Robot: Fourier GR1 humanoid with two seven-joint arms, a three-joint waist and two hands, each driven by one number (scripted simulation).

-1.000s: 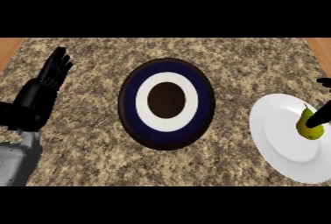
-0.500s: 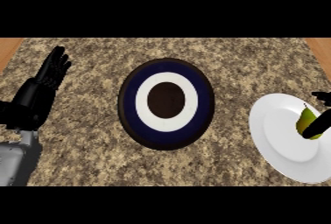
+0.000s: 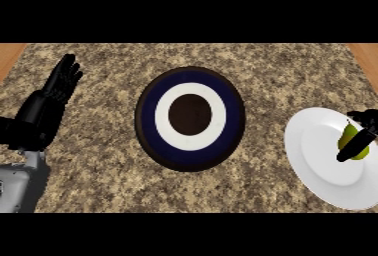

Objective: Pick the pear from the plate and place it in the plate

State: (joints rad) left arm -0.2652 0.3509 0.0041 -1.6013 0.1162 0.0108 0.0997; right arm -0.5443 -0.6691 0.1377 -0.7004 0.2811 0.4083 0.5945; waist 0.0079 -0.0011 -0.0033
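Note:
A green pear (image 3: 344, 136) lies on the white plate (image 3: 316, 152) at the right edge of the counter. My right hand (image 3: 357, 145) comes in from the right edge. The black thumb reaches straight across the front of the pear and the fingers are just above it; the rest of the hand is out of view. A round plate (image 3: 150, 120) with a dark rim, a blue ring, a white ring and a dark brown centre stands in the middle, holding nothing. My left hand (image 3: 46, 109) rests open at the far left, fingers pointing up.
The counter top is speckled granite (image 3: 96, 170). Strips of wooden edge show at the top left and top right corners. About a hand's width of bare granite separates the two plates.
My right hand has moved in further from the right edge and its thumb has moved further across the pear. The left hand and both plates have stayed where they were.

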